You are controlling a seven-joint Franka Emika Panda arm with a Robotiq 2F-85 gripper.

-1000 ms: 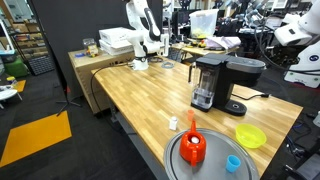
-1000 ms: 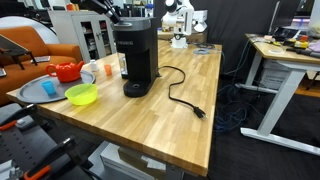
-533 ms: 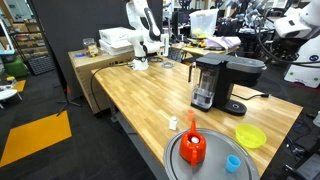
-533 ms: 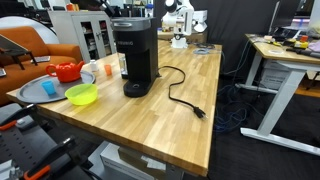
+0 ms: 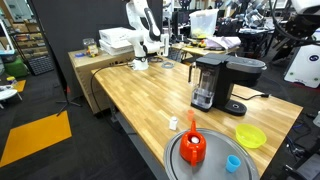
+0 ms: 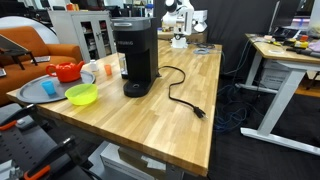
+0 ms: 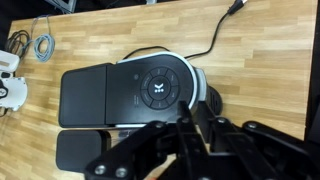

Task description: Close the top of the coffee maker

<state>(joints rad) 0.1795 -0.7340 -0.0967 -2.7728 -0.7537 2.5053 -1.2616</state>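
The black coffee maker stands on the wooden table in both exterior views. Its top lies flat and down on the machine, with the round button panel facing up at me in the wrist view. My gripper hangs above the machine's front edge, its two black fingers close together and holding nothing. It touches nothing. The gripper itself shows in one exterior view, below the white arm at the upper right.
A red pot sits on a round grey tray with a blue cup. A yellow-green bowl lies beside the machine. The black power cord runs across the table. Another white robot stands at the far end.
The white arm at the right edge of an exterior view has shifted, moving away from above the machine. The coffee maker and its top have not moved.
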